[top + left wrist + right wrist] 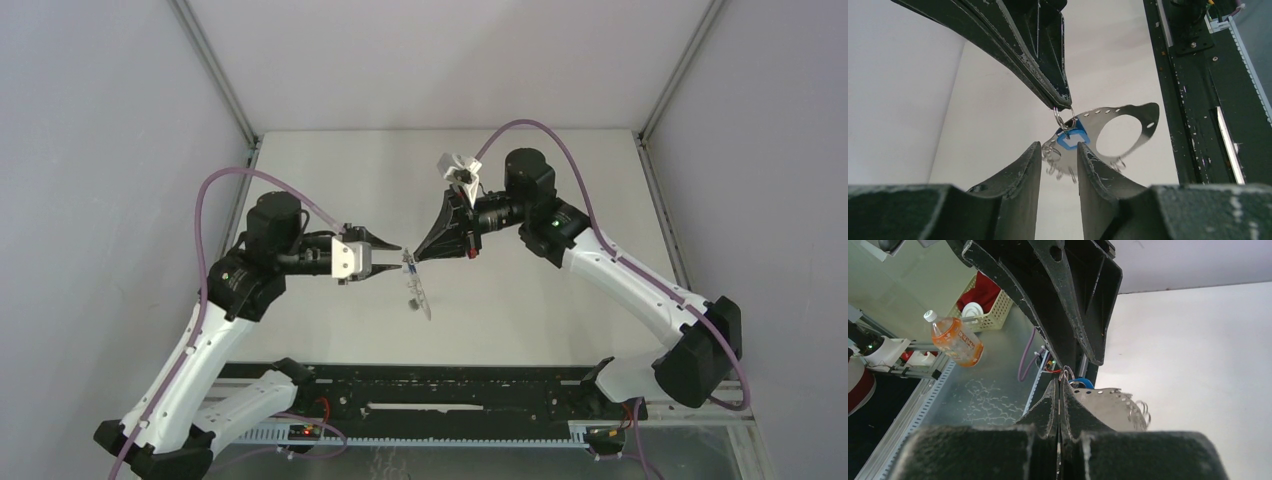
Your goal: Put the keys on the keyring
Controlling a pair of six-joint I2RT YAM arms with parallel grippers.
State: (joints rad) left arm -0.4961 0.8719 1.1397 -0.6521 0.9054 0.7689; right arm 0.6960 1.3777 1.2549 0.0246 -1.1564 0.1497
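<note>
The keyring (pixel 414 288), a thin grey metal piece with a wide loop (pixel 1122 131) and a row of small rings (pixel 1139 411) along one edge, hangs in the air between the two arms. My right gripper (pixel 420 257) is shut on one small ring (pixel 1060 118) at its top; in the right wrist view the jaws (pixel 1060 383) are pressed together. A key with a blue head (pixel 1073 138) sits against the keyring just below that ring. My left gripper (pixel 1058 146) is open, its tips on either side of the blue head (pixel 1082 383), touching or nearly so.
A black rail (pixel 450 385) runs along the table's near edge under the hanging keyring. The white table (pixel 540 300) has grey walls on both sides. Off the table, an orange bottle (pixel 954 340) and a yellow basket (pixel 990 310) appear in the right wrist view.
</note>
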